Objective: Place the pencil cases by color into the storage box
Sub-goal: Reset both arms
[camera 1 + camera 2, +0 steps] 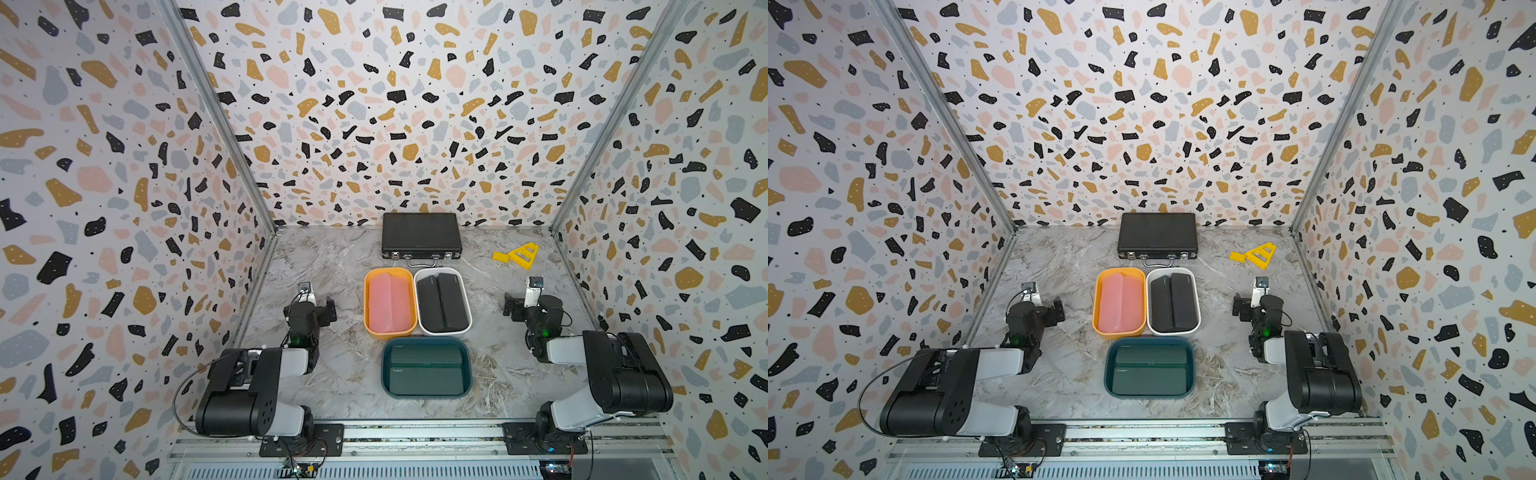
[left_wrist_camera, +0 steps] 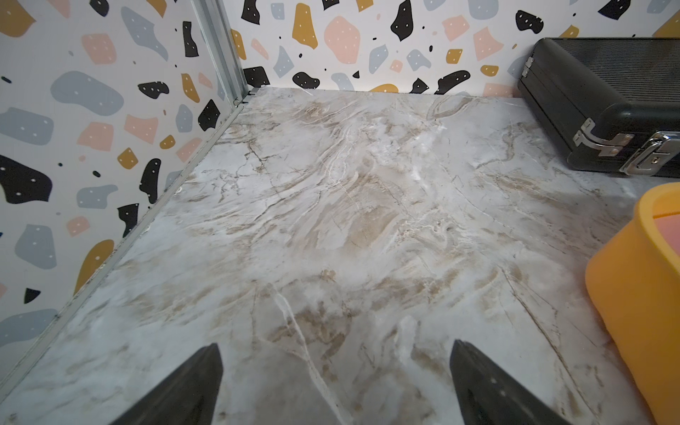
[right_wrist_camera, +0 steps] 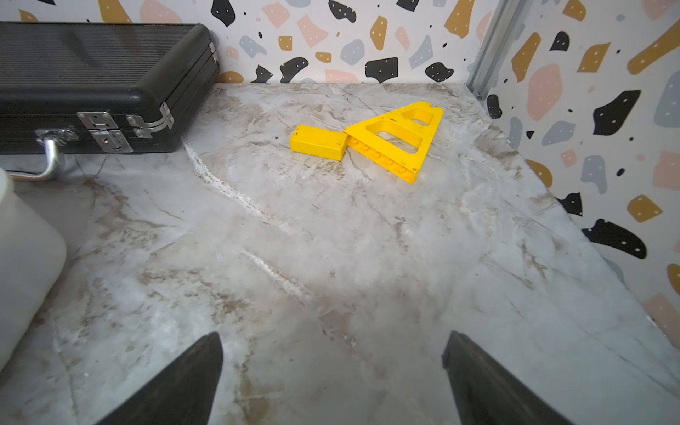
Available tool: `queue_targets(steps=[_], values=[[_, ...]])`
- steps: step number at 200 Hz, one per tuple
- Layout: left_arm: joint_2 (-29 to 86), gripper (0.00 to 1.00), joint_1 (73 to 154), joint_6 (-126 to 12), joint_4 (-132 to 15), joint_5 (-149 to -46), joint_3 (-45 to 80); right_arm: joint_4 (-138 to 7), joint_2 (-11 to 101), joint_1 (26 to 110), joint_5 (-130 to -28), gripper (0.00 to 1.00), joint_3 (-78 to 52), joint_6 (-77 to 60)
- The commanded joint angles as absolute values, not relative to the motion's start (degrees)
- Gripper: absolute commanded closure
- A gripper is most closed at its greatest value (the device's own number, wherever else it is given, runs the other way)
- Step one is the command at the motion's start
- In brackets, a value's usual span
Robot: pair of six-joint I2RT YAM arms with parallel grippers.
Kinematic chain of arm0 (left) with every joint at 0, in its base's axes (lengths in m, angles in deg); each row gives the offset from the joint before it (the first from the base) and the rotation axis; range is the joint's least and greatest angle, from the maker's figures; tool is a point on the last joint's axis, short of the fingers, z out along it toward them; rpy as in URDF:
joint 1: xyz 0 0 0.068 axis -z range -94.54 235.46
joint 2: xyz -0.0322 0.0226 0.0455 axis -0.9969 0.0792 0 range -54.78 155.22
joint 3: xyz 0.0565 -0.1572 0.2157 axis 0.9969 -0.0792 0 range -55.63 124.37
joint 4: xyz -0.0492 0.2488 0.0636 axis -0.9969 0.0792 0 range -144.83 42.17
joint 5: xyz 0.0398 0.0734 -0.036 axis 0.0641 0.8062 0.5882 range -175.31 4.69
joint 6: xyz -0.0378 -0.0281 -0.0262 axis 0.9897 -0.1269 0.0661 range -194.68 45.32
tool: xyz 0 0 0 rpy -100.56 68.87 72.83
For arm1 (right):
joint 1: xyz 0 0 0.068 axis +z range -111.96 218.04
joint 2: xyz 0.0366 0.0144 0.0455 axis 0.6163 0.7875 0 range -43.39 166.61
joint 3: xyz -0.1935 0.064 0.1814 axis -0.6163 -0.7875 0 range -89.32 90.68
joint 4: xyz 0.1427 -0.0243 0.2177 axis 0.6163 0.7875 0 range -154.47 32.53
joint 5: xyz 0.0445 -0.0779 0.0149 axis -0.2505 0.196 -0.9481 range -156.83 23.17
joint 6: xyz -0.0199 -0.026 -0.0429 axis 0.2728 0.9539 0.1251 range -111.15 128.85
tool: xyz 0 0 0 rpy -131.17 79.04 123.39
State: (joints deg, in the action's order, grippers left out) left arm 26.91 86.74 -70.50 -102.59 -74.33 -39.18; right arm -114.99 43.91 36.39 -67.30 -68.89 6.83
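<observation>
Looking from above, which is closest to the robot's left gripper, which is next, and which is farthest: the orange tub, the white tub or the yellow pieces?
In a top view:
1. orange tub, just beside the left gripper.
2. white tub, on the orange tub's far side.
3. yellow pieces, far off near the back right corner.

Terrazzo-patterned walls [image 1: 415,104] enclose a marbled tabletop [image 1: 332,257].

Glossy marble-look tabletop [image 2: 331,220]; ribbed black briefcase [image 3: 92,66] with shiny metal latches; smooth matt plastic orange tub [image 2: 640,294]
</observation>
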Motion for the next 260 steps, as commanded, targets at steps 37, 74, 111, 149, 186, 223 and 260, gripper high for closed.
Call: queue_targets(steps=[37, 74, 111, 149, 186, 223, 260], values=[[26.3, 0.00, 86.6, -70.9, -104.6, -74.6, -38.2, -115.9, 42.7, 36.2, -67.7, 0.01, -69.6, 7.3], [26.3, 0.00, 86.6, -70.9, -104.7, -74.6, -38.2, -83.7, 13.8, 36.2, -74.3, 0.01, -58.0, 8.2], [26.3, 0.00, 86.6, -70.9, -104.7, -74.7, -38.2, -65.1, 10.0, 36.1, -68.8, 0.01, -46.7, 8.1], [26.3, 0.00, 86.6, -70.8, -104.7, -74.7, -38.2, -87.1, 10.6, 36.2, -63.8, 0.01, -67.5, 0.7], [26.3, 0.00, 86.6, -70.8, -104.7, -74.6, -38.2, -105.3, 22.9, 36.1, -59.3, 0.01, -74.3, 1.2], [26.3, 0.00, 86.6, -70.9, -104.7, -74.6, -38.2, -126.3, 36.1, 35.9, -54.6, 0.00, -78.9, 1.8], [26.3, 0.00, 86.6, -70.9, -104.6, -74.7, -38.2, -116.3, 41.0, 35.8, -61.0, 0.00, -71.4, 4.3]])
